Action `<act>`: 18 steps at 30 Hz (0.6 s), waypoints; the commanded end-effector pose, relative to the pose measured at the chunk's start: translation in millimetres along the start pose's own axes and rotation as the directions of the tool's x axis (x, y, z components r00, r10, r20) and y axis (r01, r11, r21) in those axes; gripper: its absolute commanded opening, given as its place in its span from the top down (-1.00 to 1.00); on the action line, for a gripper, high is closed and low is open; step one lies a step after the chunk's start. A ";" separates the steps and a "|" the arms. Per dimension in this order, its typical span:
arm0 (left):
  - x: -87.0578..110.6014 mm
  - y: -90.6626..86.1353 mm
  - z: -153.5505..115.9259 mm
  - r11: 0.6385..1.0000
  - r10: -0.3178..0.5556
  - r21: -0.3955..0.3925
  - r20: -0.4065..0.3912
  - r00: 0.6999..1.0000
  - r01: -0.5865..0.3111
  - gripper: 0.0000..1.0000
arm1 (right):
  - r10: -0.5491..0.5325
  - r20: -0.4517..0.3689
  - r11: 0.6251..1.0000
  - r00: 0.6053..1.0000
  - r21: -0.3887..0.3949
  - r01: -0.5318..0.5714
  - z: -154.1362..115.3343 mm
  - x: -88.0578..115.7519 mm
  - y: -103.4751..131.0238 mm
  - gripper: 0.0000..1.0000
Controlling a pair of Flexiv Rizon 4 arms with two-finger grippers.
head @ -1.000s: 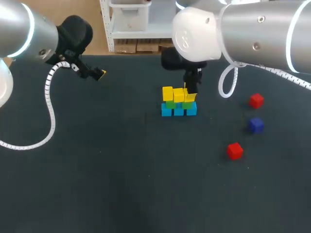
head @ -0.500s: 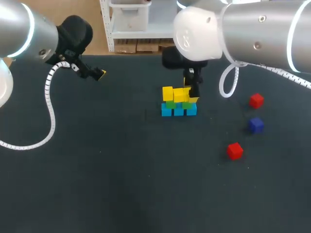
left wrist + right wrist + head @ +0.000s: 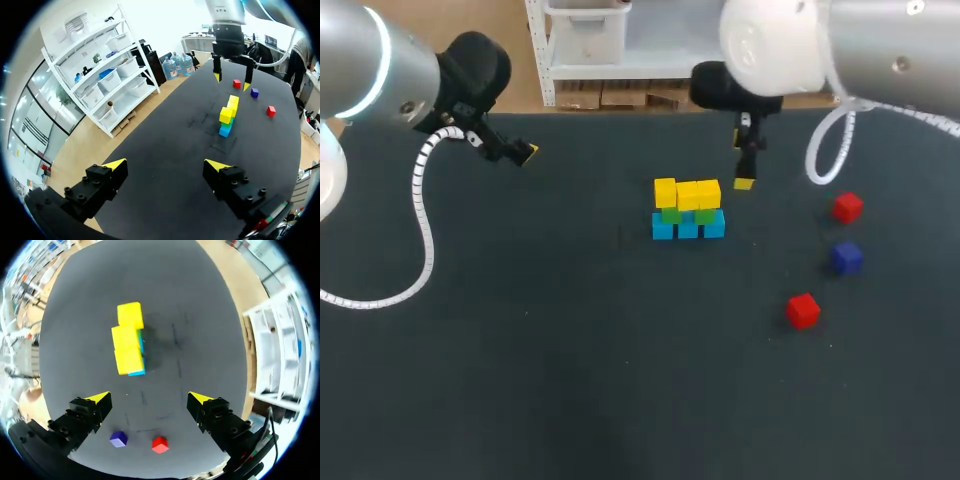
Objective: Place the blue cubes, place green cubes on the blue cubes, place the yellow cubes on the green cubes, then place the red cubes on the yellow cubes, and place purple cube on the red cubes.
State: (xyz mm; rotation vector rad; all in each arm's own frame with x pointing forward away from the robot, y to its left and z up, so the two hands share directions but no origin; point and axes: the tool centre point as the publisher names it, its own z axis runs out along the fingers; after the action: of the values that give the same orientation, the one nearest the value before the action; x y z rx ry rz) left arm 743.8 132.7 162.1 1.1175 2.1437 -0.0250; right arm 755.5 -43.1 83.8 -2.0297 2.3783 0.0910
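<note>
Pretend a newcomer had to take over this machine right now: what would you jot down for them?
Left gripper: open, empty, at the table's far left.
Right gripper: open, empty, just right of the stack.
Stack, mid-table: blue cubes at the bottom, green cubes on them, yellow cubes on top.
Done: blue, green and yellow layers.
Left: a red cube, the purple cube and a second red cube lie loose right of the stack. Reds go on the yellows, purple on the reds.

Yellow cubes (image 3: pixel 687 194) on green cubes (image 3: pixel 671 214) on blue cubes (image 3: pixel 687 228), mid-table. Right gripper (image 3: pixel 744 180) near stack, not touching. Far red cube (image 3: pixel 847 207), purple cube (image 3: pixel 847 258), near red cube (image 3: pixel 803 310) off right. Left gripper (image 3: pixel 523 153) well apart, left.
</note>
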 end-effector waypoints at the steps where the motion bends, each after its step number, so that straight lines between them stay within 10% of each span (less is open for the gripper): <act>1: 1.1 1.9 -0.2 1.000 0.004 0.007 0.004 1.000 -0.004 -1.00 | 0.084 0.049 0.996 0.995 0.024 -0.086 5.4 18.3 4.3 -1.00; 18: 1.1 1.9 -0.2 1.000 0.004 0.007 0.004 1.000 -0.004 -1.00 | 0.371 0.040 0.928 0.928 0.026 -0.372 12.7 72.7 -2.7 -1.00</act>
State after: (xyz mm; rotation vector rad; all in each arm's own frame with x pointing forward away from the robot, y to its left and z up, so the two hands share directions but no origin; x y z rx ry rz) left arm 743.8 132.7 162.1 1.1175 2.1437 -0.0250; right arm 751.4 -109.0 64.4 -1.5322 2.6919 0.0905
